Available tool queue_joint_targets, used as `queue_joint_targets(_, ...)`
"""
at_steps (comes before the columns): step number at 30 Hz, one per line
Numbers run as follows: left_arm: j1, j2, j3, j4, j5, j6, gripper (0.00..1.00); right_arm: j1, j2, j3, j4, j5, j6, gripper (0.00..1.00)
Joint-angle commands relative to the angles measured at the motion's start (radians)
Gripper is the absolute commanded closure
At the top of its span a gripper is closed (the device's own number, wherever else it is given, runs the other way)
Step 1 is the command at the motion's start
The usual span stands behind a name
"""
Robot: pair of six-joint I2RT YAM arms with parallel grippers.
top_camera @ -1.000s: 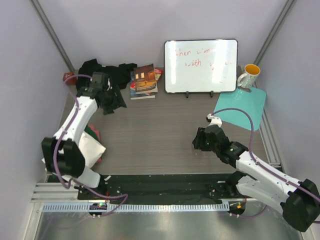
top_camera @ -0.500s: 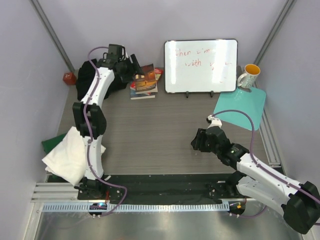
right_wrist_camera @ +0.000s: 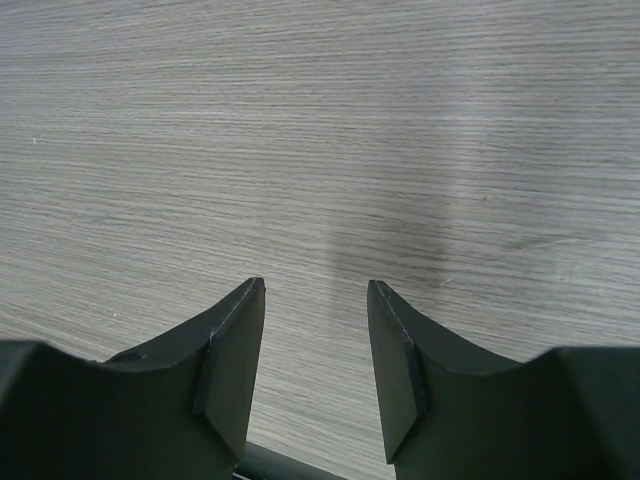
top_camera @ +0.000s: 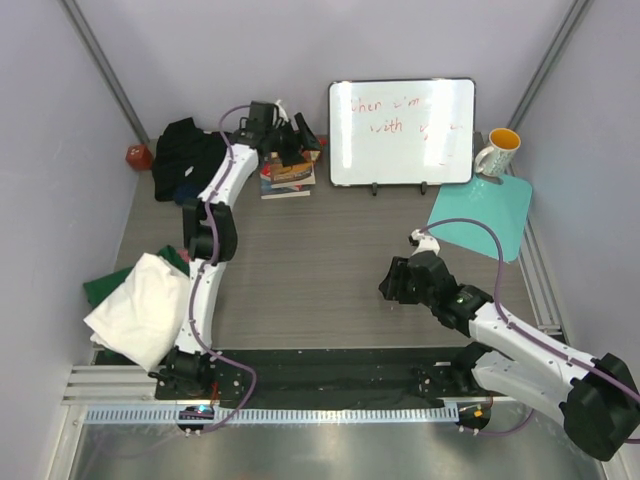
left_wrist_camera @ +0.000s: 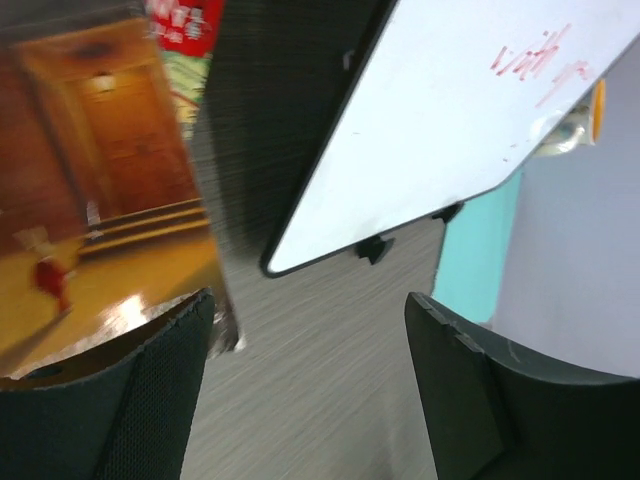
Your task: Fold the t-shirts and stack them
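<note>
We find the left gripper [top_camera: 298, 138] released wide and empty above the books [top_camera: 288, 172]. The black t-shirt [top_camera: 185, 155] lies bunched to its left in the far corner, with no clear long axis; the left arm is nearer. The right gripper [top_camera: 395, 284], parted and empty, hovers over the bare wood-grain table [top_camera: 320, 260]. The folded white t-shirt [top_camera: 140, 312] sits near-left.

Red handwriting on the whiteboard [top_camera: 402, 132]

The top view shows two lines in red marker: the upper one seems to begin "when i'm", and the lower one starts with "with", followed by a word too faint to make out. The left wrist view shows "with" again. The book cover [left_wrist_camera: 95, 190] shows no readable title, and the white print on the red packet [left_wrist_camera: 185, 18] is too blurred to read.
</note>
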Motion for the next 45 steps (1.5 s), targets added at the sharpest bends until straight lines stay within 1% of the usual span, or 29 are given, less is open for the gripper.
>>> queue_joint_targets(1, -0.050, 0.085, 0.104, 0.195, 0.154, -0.085, 0.23, 0.005, -0.014, -0.006, 0.048, -0.017, 0.012, 0.49)
queue_joint_targets(3, -0.059, 0.117, 0.114, 0.236, 0.154, -0.119, 0.23, 0.003, -0.011, -0.007, 0.049, -0.028, 0.017, 0.49)
queue_joint_targets(6, -0.064, 0.131, 0.088, 0.283, 0.137, -0.139, 0.23, 0.005, -0.014, -0.015, 0.056, -0.036, 0.023, 0.49)
queue_joint_targets(9, -0.064, 0.152, 0.086, 0.288, 0.123, -0.135, 0.23, 0.005, -0.011, -0.020, 0.060, -0.037, 0.021, 0.49)
queue_joint_targets(15, -0.062, 0.143, 0.060, 0.273, 0.088, -0.092, 0.23, 0.003, 0.003, -0.014, 0.065, -0.043, 0.015, 0.49)
queue_joint_targets(18, -0.062, 0.136, 0.026, 0.265, 0.054, -0.075, 0.23, 0.005, 0.007, -0.018, 0.075, -0.046, 0.018, 0.49)
queue_joint_targets(23, -0.062, 0.155, 0.028, 0.225, -0.012, -0.041, 0.24, 0.005, 0.021, -0.024, 0.092, -0.059, 0.023, 0.49)
queue_joint_targets(28, -0.062, 0.206, 0.057, 0.233, 0.001, -0.052, 0.24, 0.003, 0.023, -0.024, 0.094, -0.065, 0.023, 0.48)
queue_joint_targets(38, -0.081, 0.257, 0.045, 0.362, 0.056, -0.119, 0.24, 0.005, 0.021, -0.038, 0.102, -0.074, 0.037, 0.48)
queue_joint_targets(45, -0.098, 0.264, -0.004, 0.460, 0.111, -0.167, 0.33, 0.005, 0.033, -0.043, 0.109, -0.077, 0.037, 0.48)
